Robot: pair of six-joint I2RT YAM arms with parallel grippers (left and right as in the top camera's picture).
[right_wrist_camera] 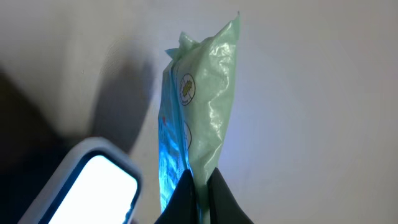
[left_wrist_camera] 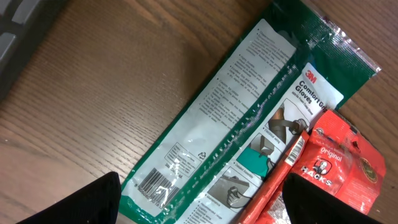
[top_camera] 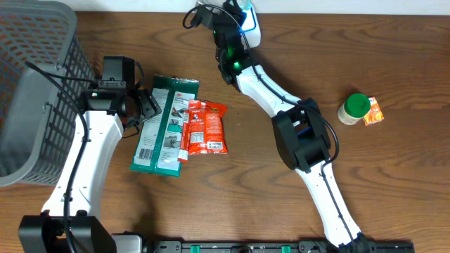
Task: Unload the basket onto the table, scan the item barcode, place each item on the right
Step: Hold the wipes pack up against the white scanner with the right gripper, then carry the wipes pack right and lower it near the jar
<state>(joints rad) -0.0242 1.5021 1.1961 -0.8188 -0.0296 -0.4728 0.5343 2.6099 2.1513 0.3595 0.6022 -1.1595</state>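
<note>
Right wrist view: right gripper (right_wrist_camera: 200,186) pinched shut on pale green crinkly plastic packet (right_wrist_camera: 208,106), held up beside glowing white scanner (right_wrist_camera: 93,180), so scan looks under way, not confirmed; left gripper (left_wrist_camera: 205,199) wide open, empty, over dark green glove pack (left_wrist_camera: 249,118).

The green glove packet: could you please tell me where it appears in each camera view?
Overhead: the green glove packet lies left of centre.
Left wrist: it runs diagonally across the frame.
Right wrist: not in it.
Shared landmark: the red Hacks packet overlapping its edge.
</note>
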